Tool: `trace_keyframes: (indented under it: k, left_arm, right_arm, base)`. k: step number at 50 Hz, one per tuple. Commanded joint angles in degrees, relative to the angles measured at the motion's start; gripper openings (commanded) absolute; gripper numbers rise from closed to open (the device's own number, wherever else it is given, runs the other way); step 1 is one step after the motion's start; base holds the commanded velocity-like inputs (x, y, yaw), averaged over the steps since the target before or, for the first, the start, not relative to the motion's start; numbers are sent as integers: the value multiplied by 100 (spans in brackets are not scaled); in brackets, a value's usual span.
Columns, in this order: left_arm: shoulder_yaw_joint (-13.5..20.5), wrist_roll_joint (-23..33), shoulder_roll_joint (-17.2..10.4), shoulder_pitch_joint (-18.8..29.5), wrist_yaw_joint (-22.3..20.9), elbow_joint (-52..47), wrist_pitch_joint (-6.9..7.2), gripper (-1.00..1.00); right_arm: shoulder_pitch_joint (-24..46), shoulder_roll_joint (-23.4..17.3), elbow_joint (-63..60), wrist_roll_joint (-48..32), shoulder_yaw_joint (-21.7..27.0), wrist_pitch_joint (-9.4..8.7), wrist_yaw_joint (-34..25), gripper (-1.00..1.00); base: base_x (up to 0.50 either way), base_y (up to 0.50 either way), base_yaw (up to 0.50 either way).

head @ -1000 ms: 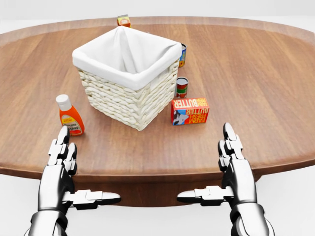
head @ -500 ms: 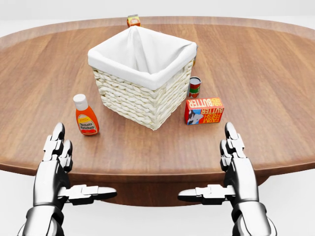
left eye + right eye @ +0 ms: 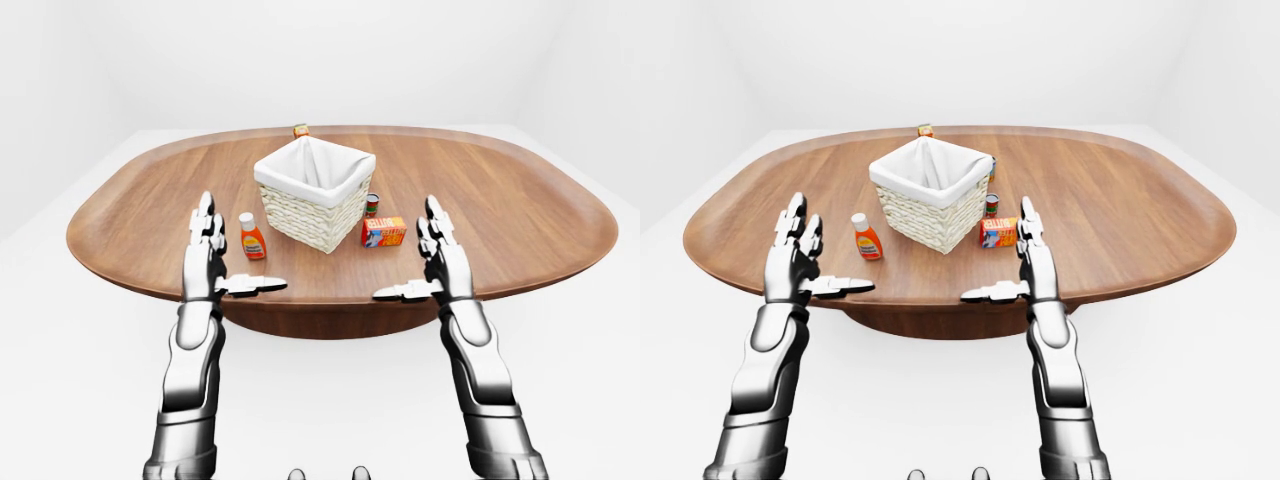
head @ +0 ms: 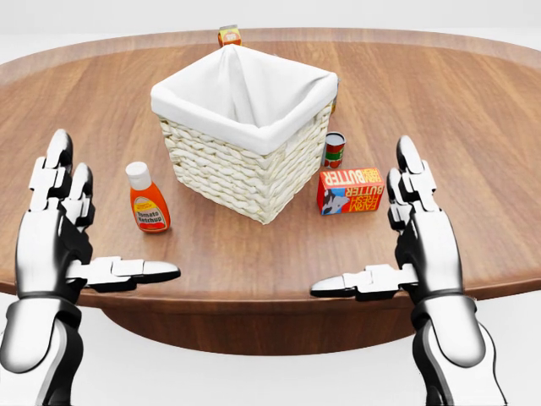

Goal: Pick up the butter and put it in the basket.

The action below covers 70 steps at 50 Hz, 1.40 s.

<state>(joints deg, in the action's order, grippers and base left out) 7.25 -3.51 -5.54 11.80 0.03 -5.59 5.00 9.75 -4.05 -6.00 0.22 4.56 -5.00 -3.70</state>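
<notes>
Bright, even, diffuse lighting throughout; sharp simulator renders with no blur.

The white surroundings are rendered almost shadowless, and no single light source can be made out. The oval brown wooden table (image 4: 473,127) is evenly lit, with a faint pale sheen seen along its far rim, above the white-lined woven wicker basket (image 4: 245,144). Soft, short shadows are cast on the wood just beside the basket's base, and its cloth interior is gently shaded. Darker shade is seen under the table's near edge. Soft highlights are carried on the smooth white-and-grey hands (image 4: 51,228). Strong wide-angle perspective is noted in both eye views.
</notes>
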Motion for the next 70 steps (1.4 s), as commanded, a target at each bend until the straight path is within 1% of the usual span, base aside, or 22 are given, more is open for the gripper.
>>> trace_keyframes:
  k: [1,5,10,14,18,57,61,64,66,70]
  left_arm:
    - [214,-224,-260,520,-81,-272,0,100]
    - [257,-295,-337,680,-59,-426,0,100]
    - [285,-380,-391,886,-28,-314,0,100]
    - [278,-401,-425,948,-15,-252,0,100]
    - [300,-444,-463,1029,-18,-166,0,100]
    - [317,-539,-497,993,1,-370,0,100]
    - [316,-525,-489,988,-6,-353,0,100]
    - [322,-533,-491,990,-4,-370,0,100]
    - [327,-535,-491,989,-4,-358,0,100]
    - [322,-541,-489,970,-6,-392,0,100]
  right_arm:
    - [735,-223,114,-6,144,0,-84,100]
    - [991,-328,126,27,183,0,-136,100]
    - [1336,-460,136,99,265,0,-208,100]
    - [1419,-530,33,94,270,0,-264,100]
    - [1351,-538,-154,71,279,0,-299,100]
    - [1173,-585,-352,180,419,0,-259,100]
    - [1208,-547,-313,91,413,0,-92,100]
    - [1190,-568,-298,91,384,0,-131,100]
    - [1074,-571,-391,131,385,0,-269,100]
    - [1079,-542,-470,77,405,0,-174,100]
  base:
    - [0,0,0]
    - [0,0,0]
    - [0,0,0]
    - [0,0,0]
    - [16,0,0]
    - [50,2,0]
    - [20,0,0]
    - [0,0,0]
    - [25,0,0]
    - [50,2,0]
